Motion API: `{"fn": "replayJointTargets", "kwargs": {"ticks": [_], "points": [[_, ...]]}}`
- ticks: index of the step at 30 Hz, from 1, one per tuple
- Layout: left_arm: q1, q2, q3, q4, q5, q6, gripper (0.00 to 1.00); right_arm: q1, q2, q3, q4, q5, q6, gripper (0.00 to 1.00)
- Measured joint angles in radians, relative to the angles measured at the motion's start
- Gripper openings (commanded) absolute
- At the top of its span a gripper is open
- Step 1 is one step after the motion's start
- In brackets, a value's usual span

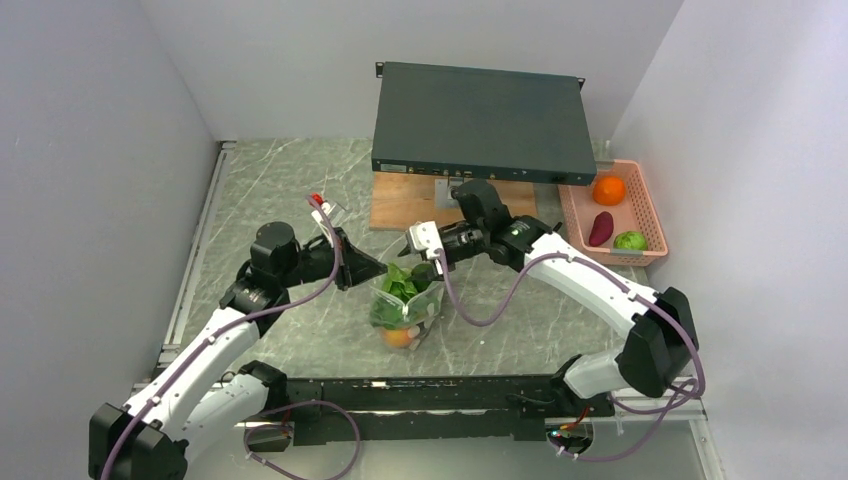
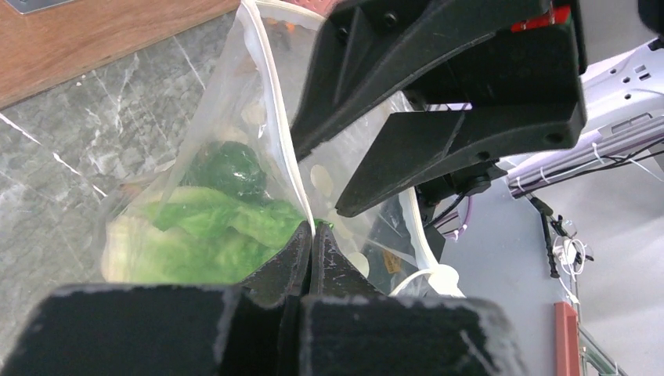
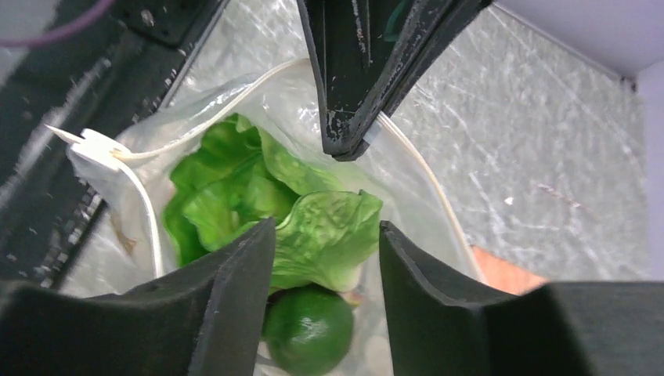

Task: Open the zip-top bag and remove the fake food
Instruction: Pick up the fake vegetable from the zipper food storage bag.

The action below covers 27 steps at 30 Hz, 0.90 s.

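The left tool (image 2: 312, 233) pinched the zip-top bag (image 2: 235, 110) at its rim. The right tool (image 3: 326, 231), spread, straddled lettuce (image 3: 235, 188) and a round green fruit (image 3: 307, 333) inside the bag.

White-shelled arm links (image 1: 205, 350), black cylindrical joint housings (image 1: 272, 245), looping purple cables (image 1: 478, 322), matte black wedge-shaped fingers (image 3: 227, 305) with scuffed whitened edges, recessed screws (image 2: 389, 16), small red tab (image 1: 317, 198) at left wrist

Fake food (image 1: 400, 286) in zip-top bag (image 1: 432, 300), basket (image 1: 651, 212) right-rear

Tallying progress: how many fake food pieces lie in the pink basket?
3: an orange farthest, a dark purple piece in the middle, a round green piece nearest; none seems hidden.
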Motion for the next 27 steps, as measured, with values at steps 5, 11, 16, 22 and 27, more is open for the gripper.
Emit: {"fn": "replayJointTargets", "kwargs": {"ticks": [5,11,16,22,27], "points": [[0.0,0.013,0.0,0.027,0.014,-0.011,0.0,0.04,0.067,0.127,-0.228,0.045,-0.327,0.78],[0.0,0.025,0.0,0.051,0.018,-0.016,0.0,0.082,0.119,0.224,-0.501,0.083,-0.64,0.82],[0.0,0.052,0.0,0.095,0.026,-0.032,0.0,0.082,0.142,0.251,-0.645,0.103,-0.78,0.9],[-0.003,0.09,0.006,0.148,0.057,-0.058,0.0,0.116,0.148,0.242,-0.66,0.116,-0.795,0.97],[-0.016,0.107,0.01,0.172,0.074,-0.067,0.0,0.159,0.149,0.162,-0.532,0.146,-0.687,0.97]]}}
